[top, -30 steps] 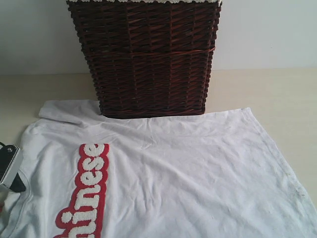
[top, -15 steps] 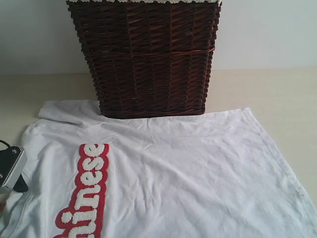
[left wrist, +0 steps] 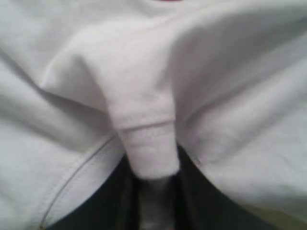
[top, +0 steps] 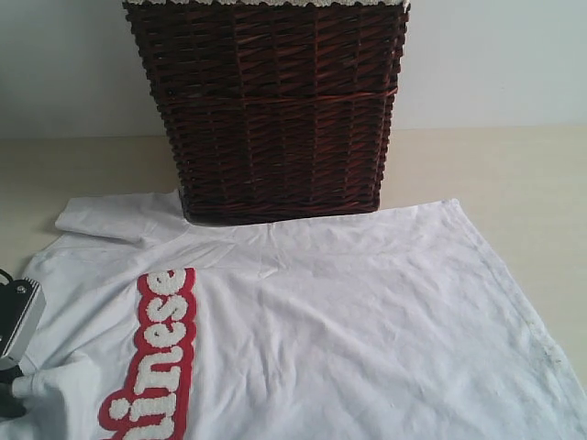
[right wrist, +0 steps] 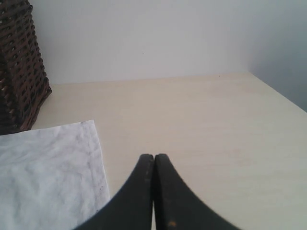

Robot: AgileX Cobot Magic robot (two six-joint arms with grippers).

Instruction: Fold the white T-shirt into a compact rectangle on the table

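Garment: white T-shirt point(top: 348, 339) lay spread on surface point(top: 514, 165), in front of wicker basket point(top: 275, 110). Grip: left claw point(left wrist: 153, 191) was nipped tight on a bunched fold; right claw point(right wrist: 154, 160) closed, empty. Advice: lift low, carry fold across evenly, avoid dragging.

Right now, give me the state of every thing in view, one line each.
white T-shirt, spread out unfolded, one fold bunched up on the left.
left gripper, shut on a pinched fold of the white T-shirt.
right gripper, shut, empty, above bare surface beside the white T-shirt's edge.
wicker basket, upright, at the white T-shirt's far edge.
table, carrying the white T-shirt and wicker basket.
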